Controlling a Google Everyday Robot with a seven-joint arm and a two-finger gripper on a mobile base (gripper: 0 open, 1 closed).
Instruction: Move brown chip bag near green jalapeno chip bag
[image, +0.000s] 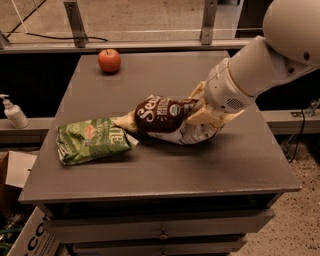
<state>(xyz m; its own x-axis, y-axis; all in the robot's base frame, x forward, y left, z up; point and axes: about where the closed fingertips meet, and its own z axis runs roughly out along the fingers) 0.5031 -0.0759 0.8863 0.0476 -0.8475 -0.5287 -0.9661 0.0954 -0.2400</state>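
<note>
The pincer (204, 113), right of the green jalapeno chip bag (90, 141), is clamped on the far end of the brown chip bag (162, 114), whose pale tip touches the green bag's right edge on the table (225, 165). Pushing on leftward would likely shove or override the green bag. Counted: one brown bag, one green bag, one apple (109, 60) well behind the green bag, and one pump bottle (14, 112) to its left.
</note>
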